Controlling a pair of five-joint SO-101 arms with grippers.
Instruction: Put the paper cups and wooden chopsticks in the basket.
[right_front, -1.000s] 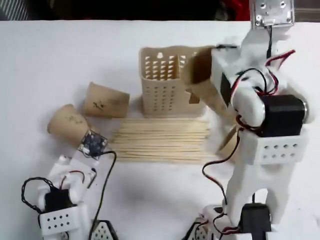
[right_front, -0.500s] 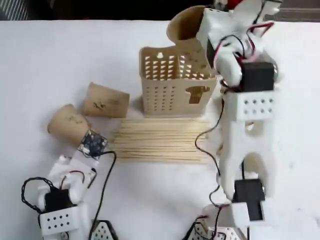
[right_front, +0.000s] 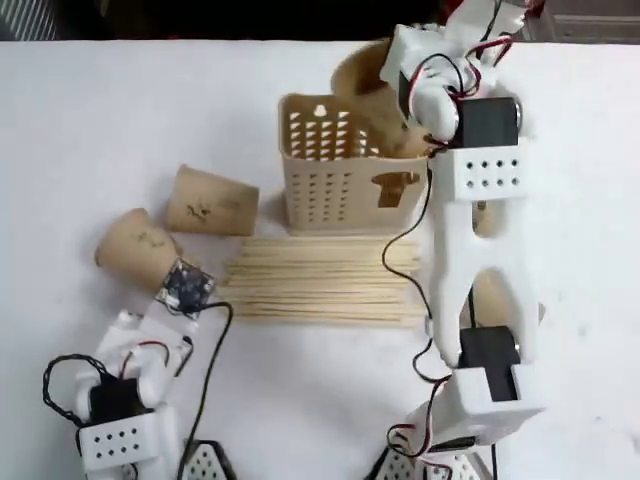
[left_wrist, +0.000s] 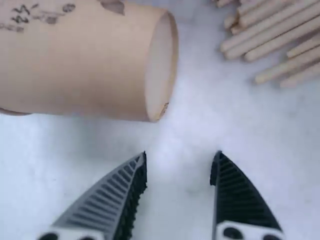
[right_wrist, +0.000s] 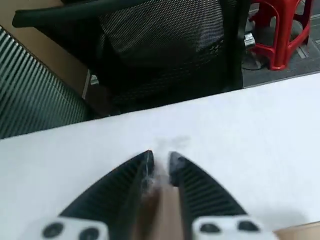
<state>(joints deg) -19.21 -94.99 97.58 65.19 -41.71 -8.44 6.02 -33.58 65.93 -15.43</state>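
A cream perforated basket (right_front: 345, 170) stands mid-table. My right gripper (right_wrist: 160, 164) is shut on the wall of a brown paper cup (right_front: 362, 72), held tilted over the basket's far right corner. Two more paper cups lie on their sides left of the basket, one near it (right_front: 210, 202) and one farther out (right_front: 135, 243). A row of wooden chopsticks (right_front: 320, 280) lies in front of the basket. My left gripper (left_wrist: 180, 165) is open just short of the outer cup (left_wrist: 85, 60), with nothing between its fingers. Chopstick ends (left_wrist: 270, 40) lie beside it.
Something tan (right_front: 490, 300), perhaps another cup, lies on the table under the right arm. Beyond the table's far edge are a black mesh chair (right_wrist: 165, 45) and a red stool (right_wrist: 285, 30). Bare white tabletop (right_front: 130, 110) spreads at the far left.
The right arm has stretched forward and carried its cup from beside the basket's right side to above its far right corner. The left arm has not moved.
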